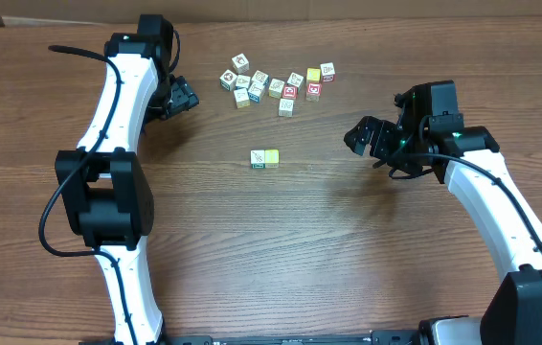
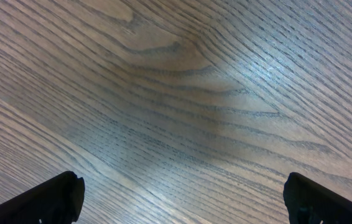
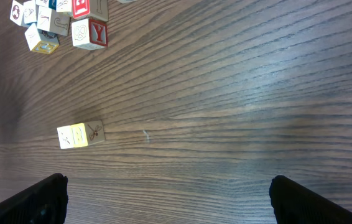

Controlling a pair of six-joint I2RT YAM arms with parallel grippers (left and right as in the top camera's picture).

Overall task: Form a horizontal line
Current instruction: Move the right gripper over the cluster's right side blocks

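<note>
Well apart: row (image 1: 264, 158), R gripper (image 1: 364, 142) (jaws wide)

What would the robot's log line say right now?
row: two cubes touching | cluster: loose | left gripper: open, empty | right gripper: open, empty

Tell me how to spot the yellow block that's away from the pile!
On the wooden table, find the messy pile of little cubes near the far edge. Closer to the middle, two cubes sit alone, touching side by side. The pale yellow cube is the one toward the right arm, beside its white-and-green partner.
</note>
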